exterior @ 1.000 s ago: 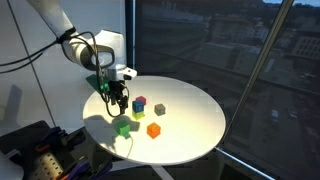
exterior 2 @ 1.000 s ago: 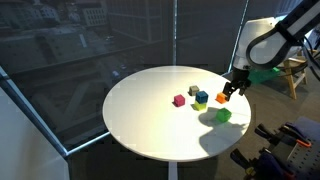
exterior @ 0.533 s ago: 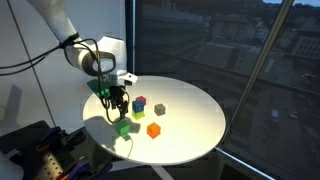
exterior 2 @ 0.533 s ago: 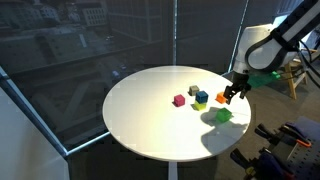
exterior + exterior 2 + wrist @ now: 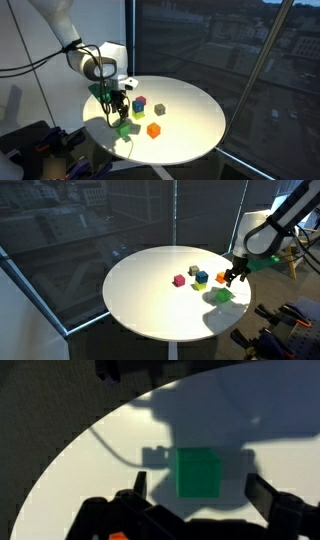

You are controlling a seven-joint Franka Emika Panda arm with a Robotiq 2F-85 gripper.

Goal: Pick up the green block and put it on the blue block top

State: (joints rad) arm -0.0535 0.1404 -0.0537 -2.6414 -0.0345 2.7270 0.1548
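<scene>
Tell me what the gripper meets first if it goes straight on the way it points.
Most likely the green block: the wrist view shows it centred under the open gripper, resting on the white table. Depth is unclear.

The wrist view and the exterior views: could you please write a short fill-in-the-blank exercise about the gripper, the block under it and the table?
1. In the wrist view, the block lying between the gripper fingers has the colour ____.
2. The jaws of the gripper stand ____ and hold nothing.
3. The white top of the table has a ____ shape.
4. The green block rests directly on the ____, not on another block.

Missing words: green; open; round; table
</scene>
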